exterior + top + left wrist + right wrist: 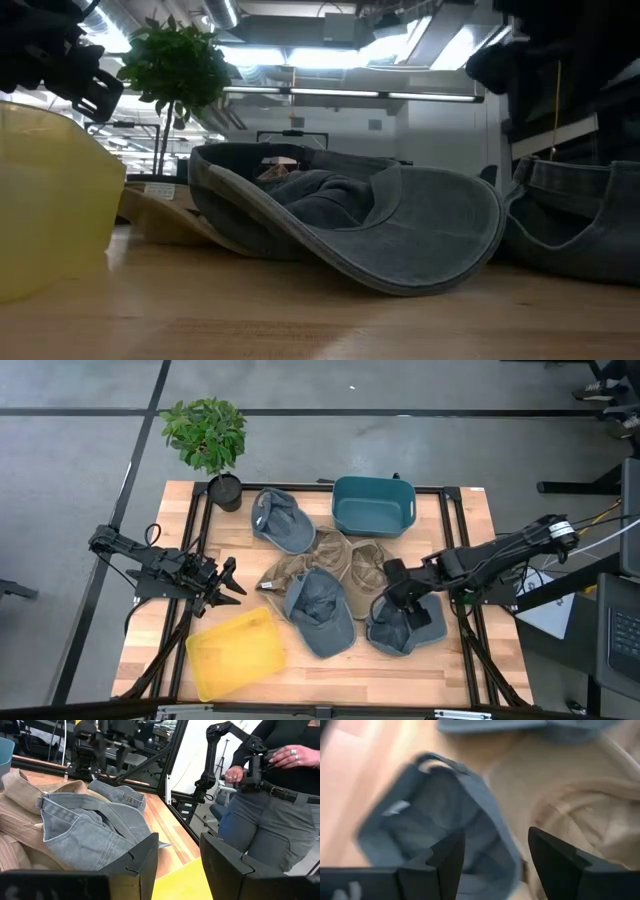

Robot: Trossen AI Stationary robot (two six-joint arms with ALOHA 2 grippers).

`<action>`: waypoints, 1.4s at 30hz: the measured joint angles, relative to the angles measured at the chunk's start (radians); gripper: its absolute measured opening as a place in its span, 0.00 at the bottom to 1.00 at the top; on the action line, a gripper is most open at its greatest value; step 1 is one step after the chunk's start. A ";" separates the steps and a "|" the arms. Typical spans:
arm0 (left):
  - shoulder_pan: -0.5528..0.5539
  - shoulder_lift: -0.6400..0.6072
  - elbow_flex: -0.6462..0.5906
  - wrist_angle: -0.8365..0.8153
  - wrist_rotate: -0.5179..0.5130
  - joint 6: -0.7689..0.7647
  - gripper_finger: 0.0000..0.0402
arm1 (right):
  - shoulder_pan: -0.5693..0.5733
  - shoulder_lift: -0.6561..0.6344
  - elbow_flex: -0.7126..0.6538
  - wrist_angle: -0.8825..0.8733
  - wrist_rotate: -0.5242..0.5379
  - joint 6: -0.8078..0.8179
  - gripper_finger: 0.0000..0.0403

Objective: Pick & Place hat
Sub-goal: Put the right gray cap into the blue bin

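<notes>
the right gripper [398, 592] hangs just above an upturned denim hat [405, 628] at the table's front right, fingers [451, 854] spread wide with nothing between them; in the right wrist view the hat's hollow crown lies directly under the gap, its strap end at the far side; just beside it lies a tan hat [362, 565], touching or overlapping its edge, and another denim hat [320, 610] sits in the middle with its brim toward the front; a fourth denim hat [280, 520] rests near the back, next to a teal bin [373, 505]; the left gripper [225, 588] waits open and empty at the left side, just behind a yellow bin [235, 652]; a potted plant [208, 440] stands at the back left corner, and a person [272, 795] stands beyond the table.

the likely trouble: the hats crowd together, so a closing finger may pinch tan fabric along with denim and drag both; soft cloth may also fold and slip out if only a thin rim is caught.
</notes>
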 joint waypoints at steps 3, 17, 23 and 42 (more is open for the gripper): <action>0.000 0.000 0.000 0.000 0.000 0.000 0.35 | 0.000 0.023 -0.018 -0.002 0.041 -0.010 0.54; 0.000 0.000 0.000 0.000 0.000 0.000 0.35 | -0.002 0.059 -0.131 0.015 0.119 0.022 0.45; 0.000 0.000 0.000 0.000 0.000 0.000 0.35 | -0.002 0.059 -0.133 0.014 0.101 0.072 0.12; 0.000 0.000 0.000 0.000 0.000 0.000 0.35 | -0.003 0.060 0.016 0.019 0.232 0.205 0.01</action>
